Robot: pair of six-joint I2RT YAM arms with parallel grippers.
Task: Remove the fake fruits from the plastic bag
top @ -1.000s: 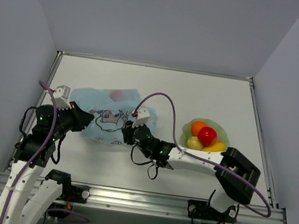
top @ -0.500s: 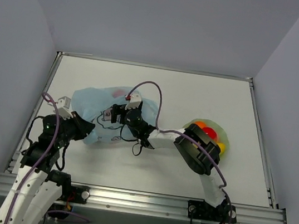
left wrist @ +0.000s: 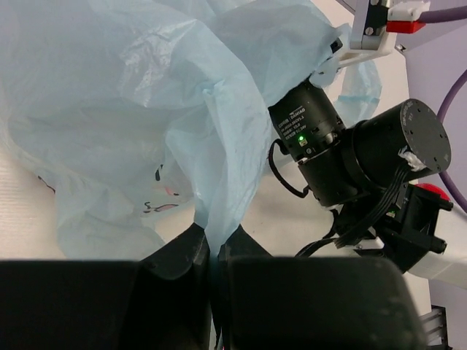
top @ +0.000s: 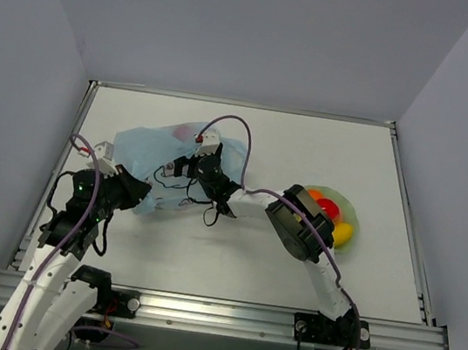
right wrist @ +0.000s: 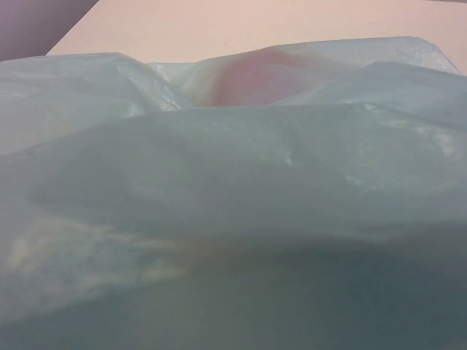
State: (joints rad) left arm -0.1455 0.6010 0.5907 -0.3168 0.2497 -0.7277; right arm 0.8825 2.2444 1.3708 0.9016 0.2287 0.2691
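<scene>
Pale blue film is sitting pinched in my left gripper (left wrist: 214, 246). Its two black fingers are pressing flat together on one fold of the bag (left wrist: 109, 95), at the bottom of the left wrist view, where the gripper's own body is blacking out the lower edge.

The bag is lying on the table (top: 308, 151) just ahead of that gripper, bunching up in loose folds. Its black-and-pink print is showing only in scraps between creases.

My right arm (top: 297, 224) is reaching across from the right, its elbow covering the near left part of the dish (top: 350, 212). Three fruits (top: 329, 207) are showing in the dish: orange, red and yellow. Anything else in it is hiding under the arm.

My right gripper (top: 173, 172) is sitting in among the folds of the bag. Blurred film is filling most of the right wrist view and hiding the fingers. From above they are too small and dark against the print to read. So I cannot tell whether they are touching anything.

Farther in, a pinkish-red rounded shape (right wrist: 244, 76) is glowing through the film at the far end of the bag. It is looking like a fruit, but its outline is too soft to say which.
</scene>
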